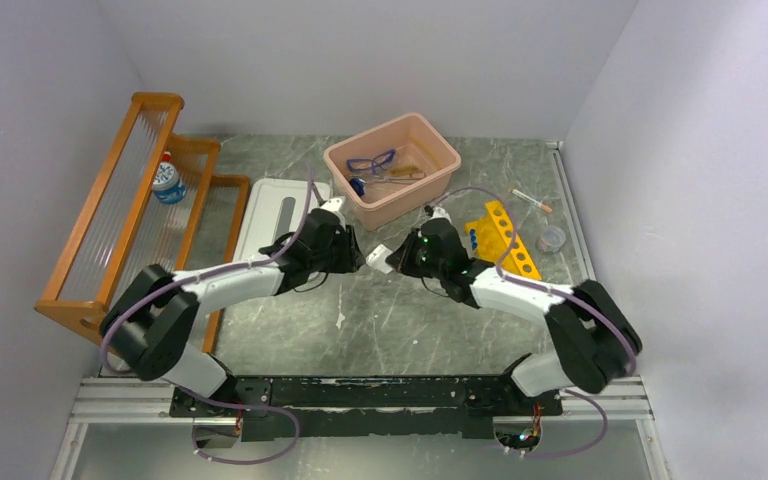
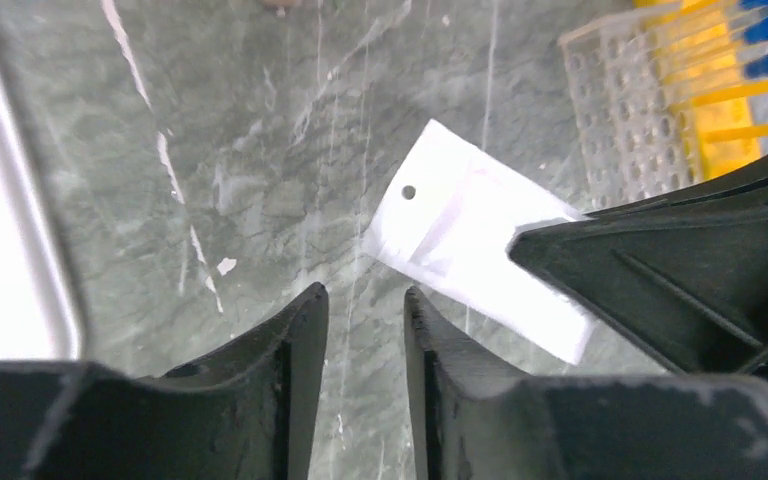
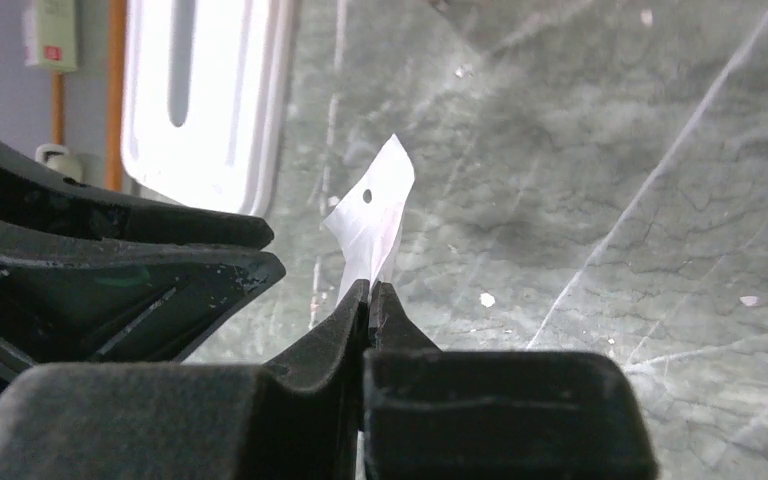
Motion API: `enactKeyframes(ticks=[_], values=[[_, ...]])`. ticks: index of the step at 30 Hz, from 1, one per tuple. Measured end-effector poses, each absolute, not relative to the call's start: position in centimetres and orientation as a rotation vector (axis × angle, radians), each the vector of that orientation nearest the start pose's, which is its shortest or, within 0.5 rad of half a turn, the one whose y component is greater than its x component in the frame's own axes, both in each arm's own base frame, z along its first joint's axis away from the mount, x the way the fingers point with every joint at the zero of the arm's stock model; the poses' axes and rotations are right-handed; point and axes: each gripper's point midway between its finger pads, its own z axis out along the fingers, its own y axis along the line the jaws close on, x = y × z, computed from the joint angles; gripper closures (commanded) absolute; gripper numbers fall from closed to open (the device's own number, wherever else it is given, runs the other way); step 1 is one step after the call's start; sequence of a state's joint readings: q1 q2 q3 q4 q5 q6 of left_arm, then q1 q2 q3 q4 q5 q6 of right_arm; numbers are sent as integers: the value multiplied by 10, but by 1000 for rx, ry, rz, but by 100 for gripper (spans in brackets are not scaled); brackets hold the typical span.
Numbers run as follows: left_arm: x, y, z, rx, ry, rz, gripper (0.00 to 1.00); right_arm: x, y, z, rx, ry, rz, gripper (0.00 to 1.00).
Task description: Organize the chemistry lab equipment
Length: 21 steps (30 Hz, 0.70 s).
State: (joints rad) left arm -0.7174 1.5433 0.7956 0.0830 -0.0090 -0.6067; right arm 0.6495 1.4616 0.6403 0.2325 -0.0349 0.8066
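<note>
At the far left of the top view stands the orange slatted shelf (image 1: 110, 200), with a blue-and-white bottle (image 1: 167, 181) on it. A flat white tray (image 1: 275, 213) lies just beside it on the grey marbled tabletop (image 1: 410, 330).

The left gripper (image 2: 365, 300) comes next. Its own camera shows the jaws a narrow gap apart with only tabletop between them. Just beyond their tips is the white packet (image 2: 470, 250), with a punched hole near its free end. From above it is only a small white patch between the two arms.

The right gripper (image 3: 370, 292) has its jaws pinched together on the packet's lower end. Its wrist view shows the packet nearly edge-on, rising from the tips above the tabletop.

Behind the grippers, a pink bin (image 1: 438, 140) holds blue-framed safety glasses (image 1: 371, 160) and metal tools (image 1: 400, 176), seen only from above.

To the right lies a yellow tube rack (image 1: 505, 240) carrying blue-capped tubes (image 2: 765, 30). A thin tube (image 1: 532, 200) and a small clear jar (image 1: 552, 238) lie past it.
</note>
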Motion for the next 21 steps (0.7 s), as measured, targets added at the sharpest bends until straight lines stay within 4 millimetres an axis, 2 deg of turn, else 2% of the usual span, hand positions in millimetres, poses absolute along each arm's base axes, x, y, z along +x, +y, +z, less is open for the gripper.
enactKeyframes(ticks=[3, 7, 10, 14, 17, 19, 21], values=[[294, -277, 104, 122, 2269, -674, 54, 291, 262, 109, 64, 2214, 833, 100], [297, -264, 152, 112, 2157, -644, 47, 299, 260, 169, -44, 2082, 816, 100], [299, -250, 190, 105, 2070, -607, 42, 313, 263, 225, -101, 1956, 798, 100], [300, -230, 231, 97, 1980, -540, 36, 341, 269, 276, -137, 1857, 754, 100], [299, -215, 255, 88, 1926, -489, 32, 375, 275, 294, -128, 1836, 712, 100], [297, -206, 265, 83, 1898, -456, 29, 406, 277, 293, -105, 1849, 683, 100], [296, -199, 268, 84, 1886, -427, 28, 438, 280, 282, -76, 1875, 654, 100]])
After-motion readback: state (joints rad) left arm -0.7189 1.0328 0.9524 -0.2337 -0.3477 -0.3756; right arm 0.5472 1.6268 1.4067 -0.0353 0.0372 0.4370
